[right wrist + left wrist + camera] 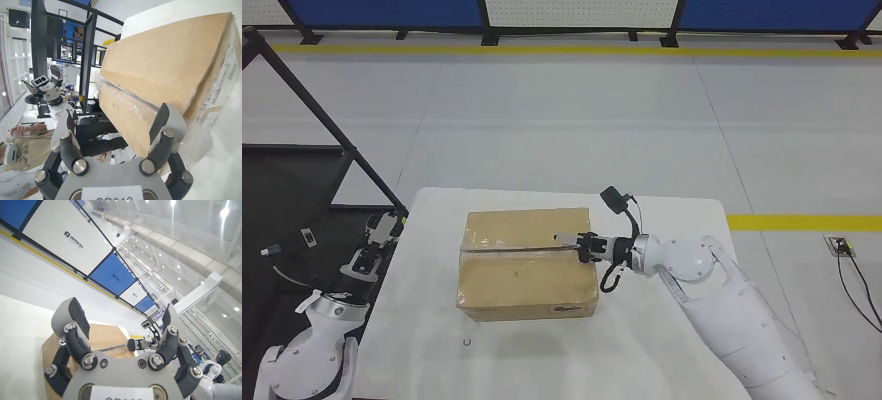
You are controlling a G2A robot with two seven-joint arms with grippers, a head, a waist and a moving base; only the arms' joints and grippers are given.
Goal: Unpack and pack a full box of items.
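Gleaming crinkled tape (128, 98) seals a rectangular cardboard box (160, 56) by the right gripper (115, 113).

White wall panel (56, 232): dark logo with wordmark, clear. Blue panel (105, 273) next to it: same mark, also dark. Farther white panel (130, 291): same mark, smaller.
Box (160, 62): small handwritten marks (115, 106) on top, beside tape seam (130, 99). Shipping label (221, 89) on box side: lines and barcode too blurred to read.
White sticker (121, 392) on base of left gripper (122, 305), second sticker (112, 192) on base of right gripper (115, 113): dark characters cut off at edge.
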